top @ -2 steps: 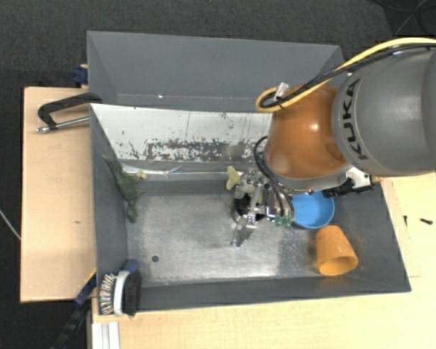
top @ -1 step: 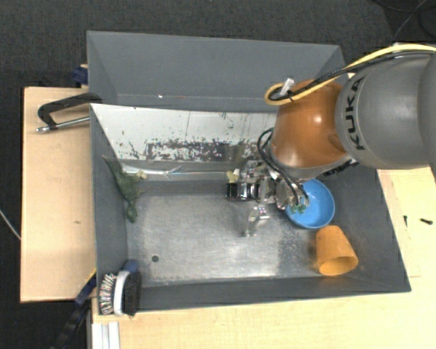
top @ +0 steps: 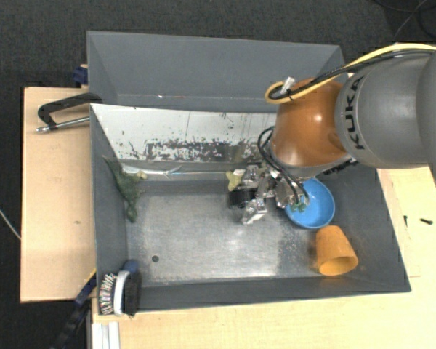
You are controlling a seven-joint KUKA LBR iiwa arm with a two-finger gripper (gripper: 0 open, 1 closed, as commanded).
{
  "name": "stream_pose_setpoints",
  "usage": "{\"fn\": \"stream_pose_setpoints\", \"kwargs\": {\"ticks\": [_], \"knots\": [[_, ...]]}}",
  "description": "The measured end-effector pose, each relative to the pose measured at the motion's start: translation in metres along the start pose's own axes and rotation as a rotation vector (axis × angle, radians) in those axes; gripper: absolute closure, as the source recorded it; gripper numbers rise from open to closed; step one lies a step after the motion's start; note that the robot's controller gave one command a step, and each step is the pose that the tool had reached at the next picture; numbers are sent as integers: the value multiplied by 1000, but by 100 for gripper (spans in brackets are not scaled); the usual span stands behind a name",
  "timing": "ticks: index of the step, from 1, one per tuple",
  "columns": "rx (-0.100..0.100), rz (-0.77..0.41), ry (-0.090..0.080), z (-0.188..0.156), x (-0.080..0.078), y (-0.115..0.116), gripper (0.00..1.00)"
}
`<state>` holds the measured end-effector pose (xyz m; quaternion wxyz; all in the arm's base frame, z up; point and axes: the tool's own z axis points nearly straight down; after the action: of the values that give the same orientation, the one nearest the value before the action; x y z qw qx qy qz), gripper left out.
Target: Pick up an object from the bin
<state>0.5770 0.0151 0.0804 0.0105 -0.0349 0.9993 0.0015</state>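
Grey metal bin [top: 203, 260]: a green toy lizard [top: 127, 187] lies against the left wall and a brush [top: 116, 293] in the near-left corner. My pincer [top: 258, 198] hangs low at mid-floor; whether it is spread or closed, or has anything, I cannot tell. Nearest candidate is the blue bowl [top: 316, 206] just to its right, judged light, rigid and slick, best taken by the rim; an orange cup [top: 334, 251] lies beyond.

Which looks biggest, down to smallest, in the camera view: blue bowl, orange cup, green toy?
1. blue bowl and orange cup: about alike, the bowl partly hidden by the gripper.
2. green toy, slimmer.
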Motion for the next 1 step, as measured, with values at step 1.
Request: {"fn": "stream_pose_setpoints", "kwargs": {"ticks": [1], "knots": [[1, 0, 11, 3, 3, 0, 0]]}}
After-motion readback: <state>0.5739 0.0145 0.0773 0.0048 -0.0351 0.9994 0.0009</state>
